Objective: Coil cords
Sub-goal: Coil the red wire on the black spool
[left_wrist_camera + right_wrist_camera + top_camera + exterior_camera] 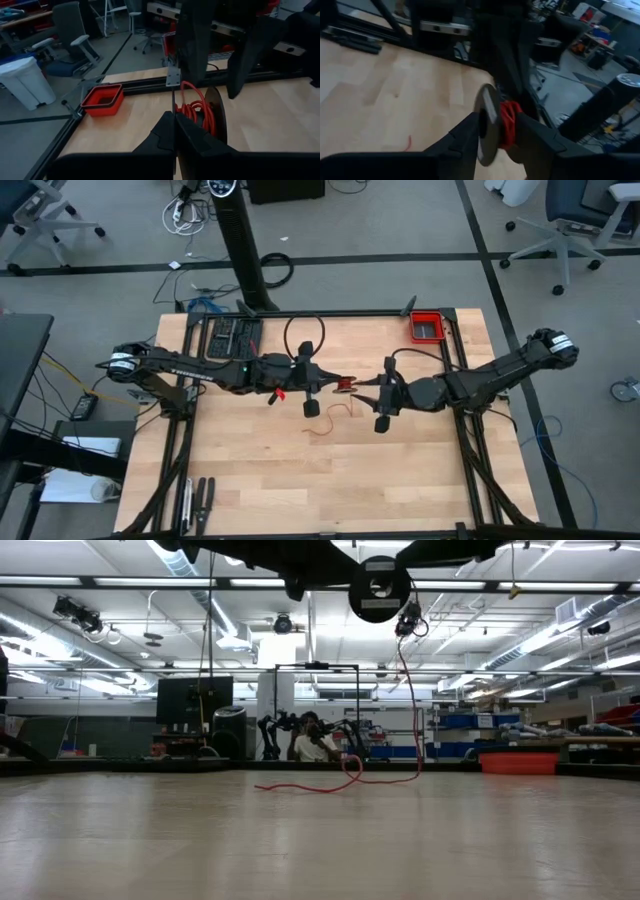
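A small spool with dark disc flanges and bright red cord wound on it hangs above the table's middle. My left gripper is shut on it, coming from the table's left. My right gripper comes from the right and stands open, one finger on each side of the spool. A free length of the cord hangs from the spool, and its wavy end lies on the tabletop. My left gripper pinches a thin edge of the spool, seen edge-on, between its two shut fingers. The fingers come nearly level from the table's left. The spool is lifted clear of the table, with the cord's tail slack below it. My right gripper: whether a finger touches the flange, I cannot tell.
A red rectangular bin sits at the far right corner. A black cable loop and a dark flat device lie near the far edge. Hand tools lie at the near left corner. Bare wood spans the near half.
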